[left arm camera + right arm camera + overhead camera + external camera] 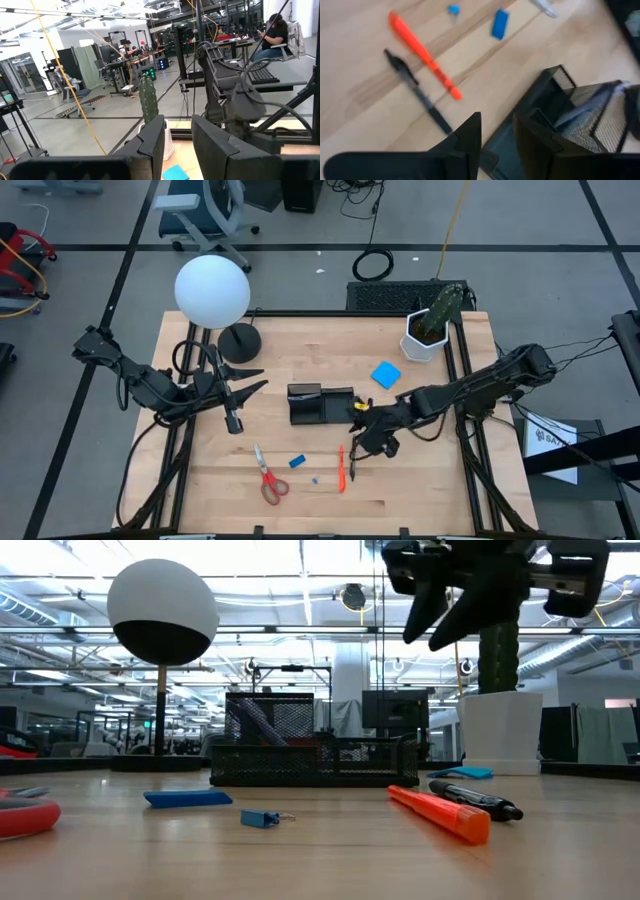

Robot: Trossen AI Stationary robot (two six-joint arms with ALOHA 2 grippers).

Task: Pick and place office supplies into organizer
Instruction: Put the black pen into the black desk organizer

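Red-handled scissors (25, 812) lie nearest; right gripper (362, 427), fingers spread and empty beside the black mesh organizer (320, 404), should next descend on the black pen (354, 463).

Black mesh organizer (315, 752) stands centre. At five o'clock lie an orange pen (438, 812) and black pen (476, 799); a gripper (455, 615) hangs at one o'clock.

White globe lamp (212, 290) on round black base (240, 341), potted cactus (432, 325), possibly a seated person (276, 31)
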